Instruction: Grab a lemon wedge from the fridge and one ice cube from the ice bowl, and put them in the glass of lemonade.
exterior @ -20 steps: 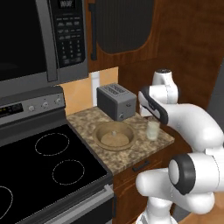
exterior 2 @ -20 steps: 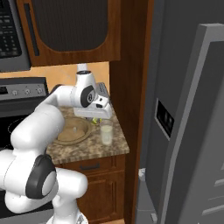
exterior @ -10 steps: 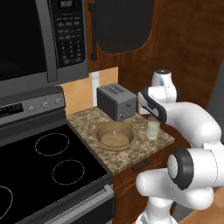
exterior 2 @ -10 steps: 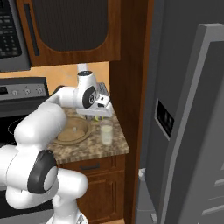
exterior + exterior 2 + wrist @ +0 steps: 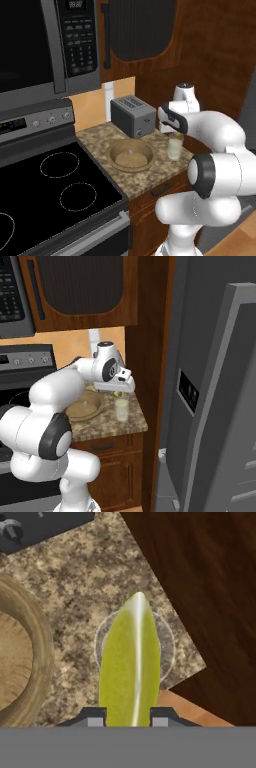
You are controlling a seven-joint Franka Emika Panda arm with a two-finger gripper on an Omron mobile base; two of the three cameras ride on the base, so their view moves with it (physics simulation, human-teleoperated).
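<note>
My gripper [image 5: 129,719] is clamped on the lemon wedge [image 5: 131,667], jaws pinching its sides w/ the pointed tip sticking out ahead. In hand view the wedge hangs right over the glass of lemonade [image 5: 135,644]; rim ring shows around it on the granite counter [image 5: 75,577]. From the right base view my gripper [image 5: 119,393] sits just above the glass [image 5: 121,409], not touching it as far as I can tell.

Handling, my guess: wedge is light, soft-ish flesh w/ firmer rind, prob slick w/ juice, so the pinch across the flanks near the thick end looks right; harder squeeze could squirt it out. Glass is stiff, tippy if bumped, liquid inside so keep fingers off the rim. Drop should be straight down, tip first.

Ice bowl [image 5: 132,155] is just beside the glass, toaster [image 5: 133,116] behind it. Ice cube [image 5: 130,152] is a tiny pale speck in the bowl, approx centre: small, hard, slippery, needs a narrow centred pinch on flat faces. Fridge [image 5: 215,406] stands right of the counter.
</note>
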